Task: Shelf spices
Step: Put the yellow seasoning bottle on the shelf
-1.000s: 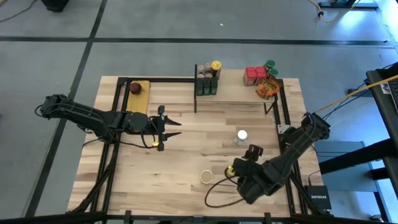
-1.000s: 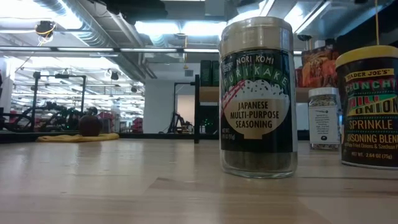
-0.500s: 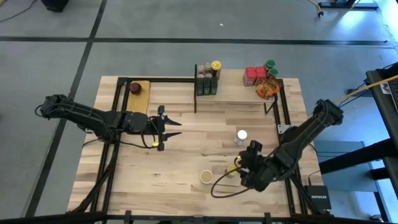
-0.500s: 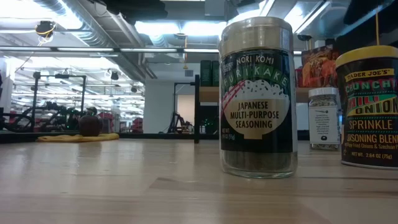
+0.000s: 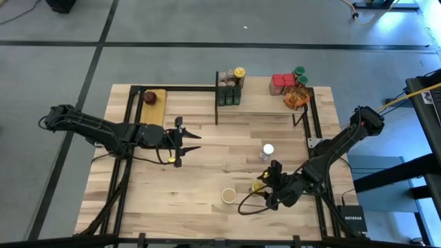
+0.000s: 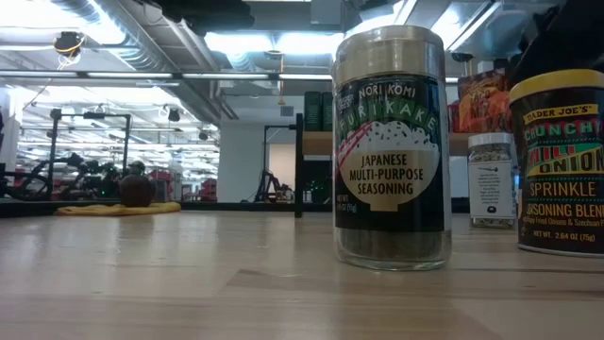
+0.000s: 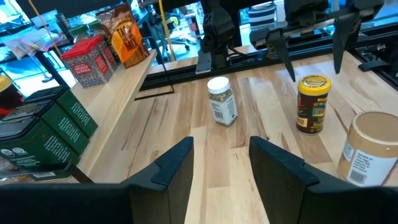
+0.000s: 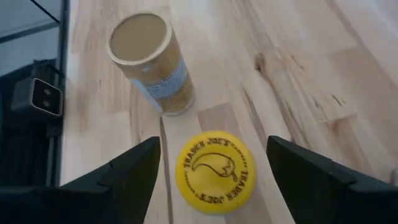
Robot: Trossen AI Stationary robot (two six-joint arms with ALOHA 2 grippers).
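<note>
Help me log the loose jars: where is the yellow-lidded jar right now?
In the high view, the yellow-lidded jar stands on the tabletop's near right part, just right of the tan-lidded jar, directly under the open right hand.

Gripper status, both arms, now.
Left gripper: open, empty, hovering mid-table.
Right gripper: open, holding nothing, fingers straddling the yellow-lidded jar from above, beside the tan-lidded jar.

Two dark fingers (image 8: 127, 171) stand spread wide above a round yellow printed jar lid (image 8: 215, 171), which lies between them. Just beyond stands a tan-lidded cylindrical jar (image 8: 149, 59) on the plank-striped wooden tabletop (image 8: 298, 81).
</note>
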